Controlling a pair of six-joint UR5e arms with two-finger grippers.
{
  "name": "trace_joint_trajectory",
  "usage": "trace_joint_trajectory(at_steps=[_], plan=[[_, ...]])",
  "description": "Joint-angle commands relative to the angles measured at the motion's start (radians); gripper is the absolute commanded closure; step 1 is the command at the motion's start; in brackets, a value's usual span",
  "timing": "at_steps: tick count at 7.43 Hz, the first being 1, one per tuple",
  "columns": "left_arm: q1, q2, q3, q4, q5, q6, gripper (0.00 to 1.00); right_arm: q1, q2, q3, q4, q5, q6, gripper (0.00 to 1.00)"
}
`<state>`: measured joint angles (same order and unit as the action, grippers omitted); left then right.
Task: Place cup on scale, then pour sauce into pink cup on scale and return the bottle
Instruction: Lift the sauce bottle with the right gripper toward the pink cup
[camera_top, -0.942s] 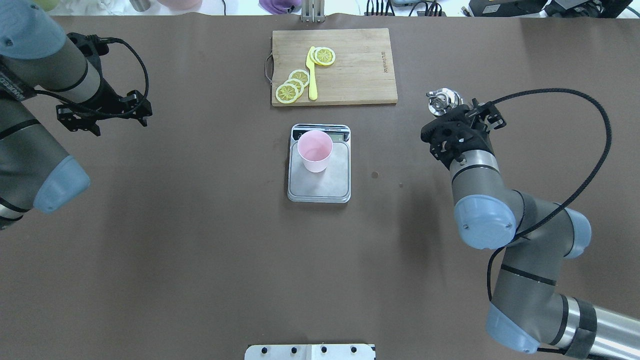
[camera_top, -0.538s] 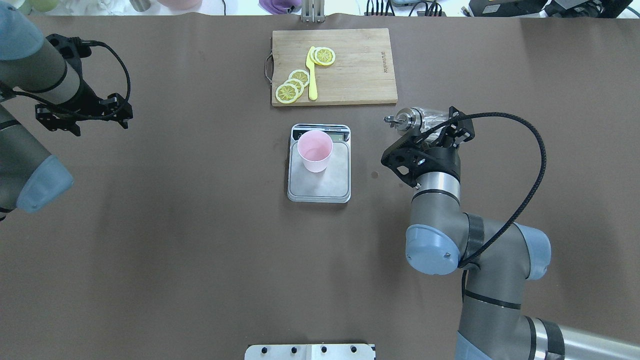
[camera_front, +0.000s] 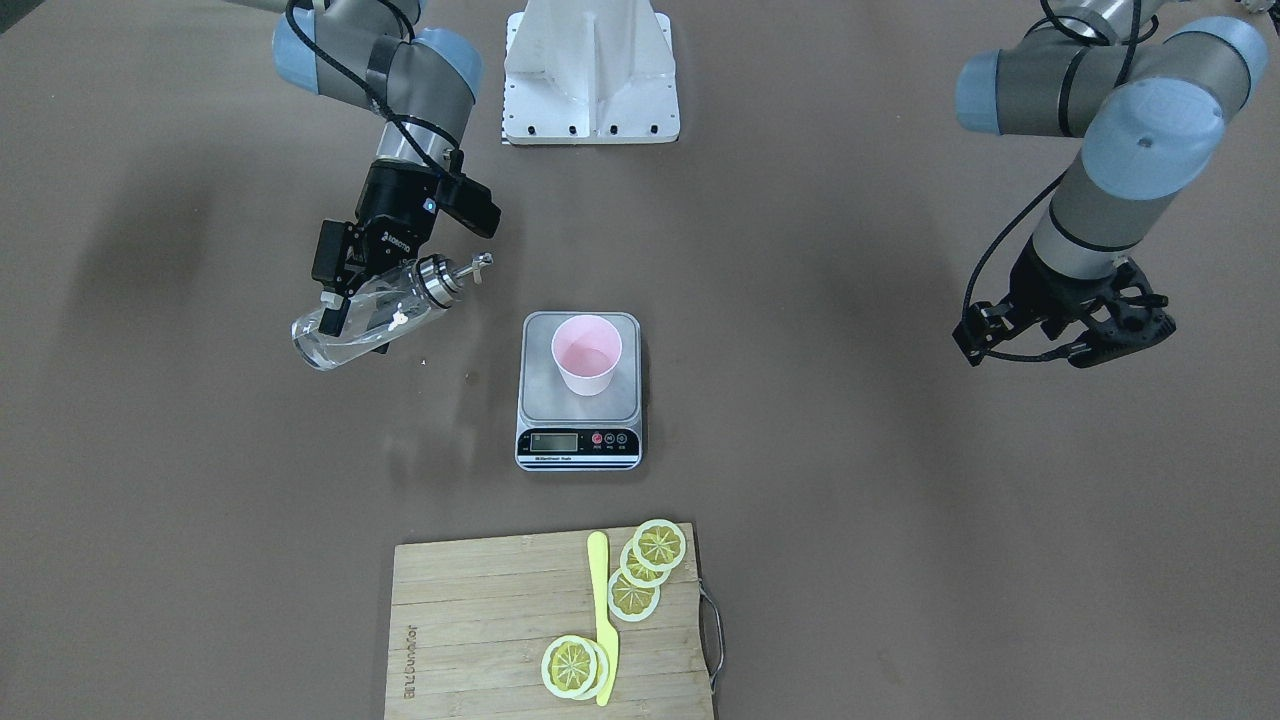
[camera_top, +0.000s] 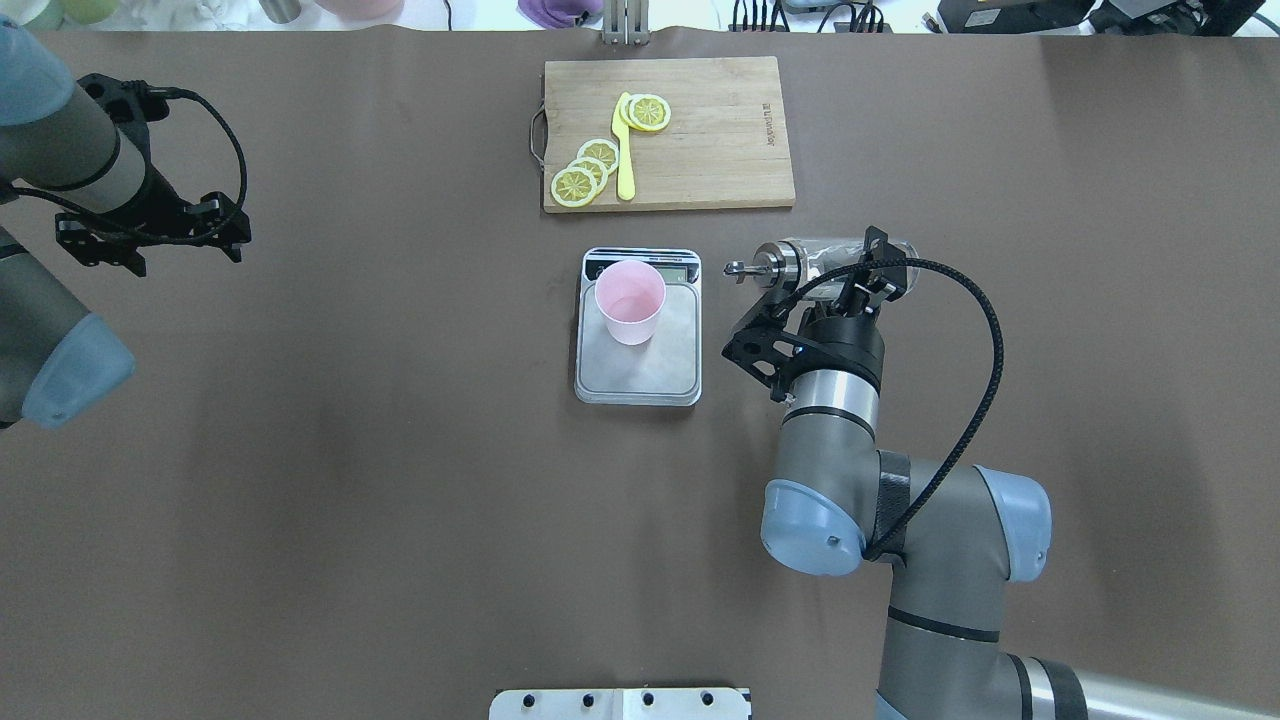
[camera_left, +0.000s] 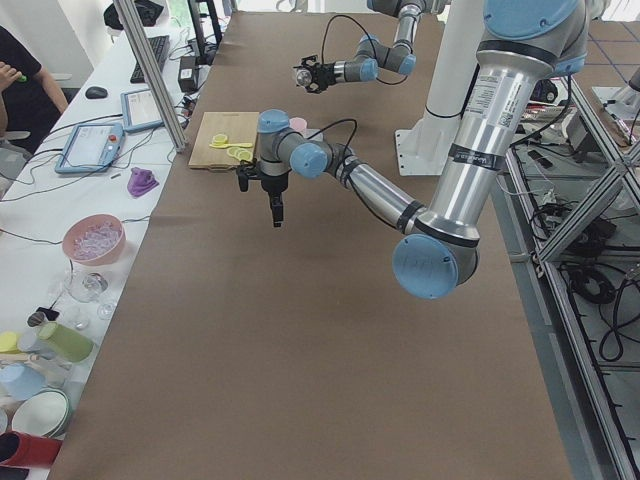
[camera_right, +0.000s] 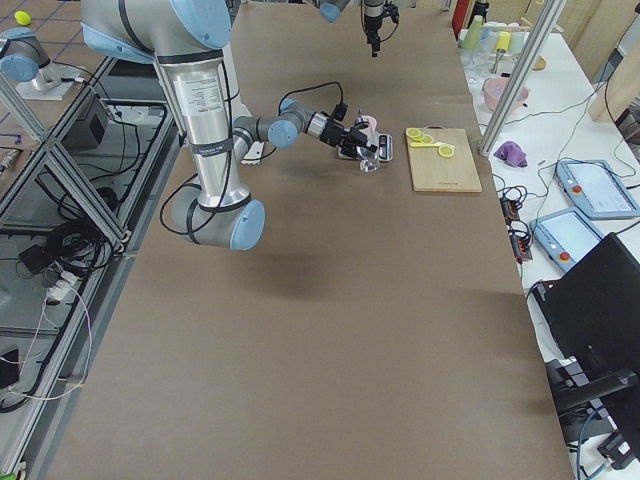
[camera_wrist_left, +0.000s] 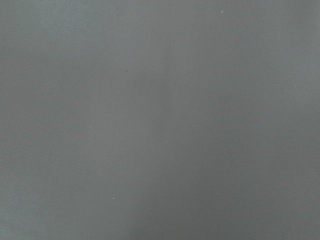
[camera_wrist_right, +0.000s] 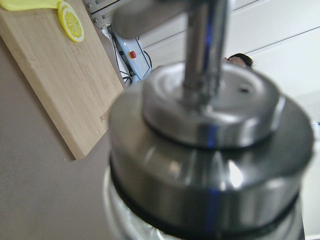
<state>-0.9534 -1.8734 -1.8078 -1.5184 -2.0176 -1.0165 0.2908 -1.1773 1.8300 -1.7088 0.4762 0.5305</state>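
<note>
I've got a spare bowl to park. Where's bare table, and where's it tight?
Bare: the broad stretch between the left hand and the scale, and the table between the scale and the robot's base plate. Tight: the strip between scale and cutting board, and beside the scale where the right hand holds the bottle.

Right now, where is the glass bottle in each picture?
Front-facing: bottle tilted, left of the scale.
Overhead: right of the scale, bottle with its spout towards it.
Left side: top centre, too small to make out.
Right side: bottle beside the scale, upper middle.
Left wrist: not in it.
Right wrist: its cap fills the frame.
Landmark: the wooden board.
</note>
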Motion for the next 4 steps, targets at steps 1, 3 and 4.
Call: trace_joint_trajectory(at_steps=[1,3,4], plan=[[-0.001,0.019,0.007,-0.008,0.000,0.007,0.01,-0.002,0.039,-0.073,-0.008,-0.028,0.000,1.00],[0.001,0.028,0.008,-0.017,0.000,0.007,0.01,-0.001,0.146,-0.107,-0.099,-0.062,0.003,1.00],[-0.001,0.030,0.011,-0.038,0.000,0.006,0.01,0.004,0.163,-0.104,-0.162,-0.068,0.012,1.00]])
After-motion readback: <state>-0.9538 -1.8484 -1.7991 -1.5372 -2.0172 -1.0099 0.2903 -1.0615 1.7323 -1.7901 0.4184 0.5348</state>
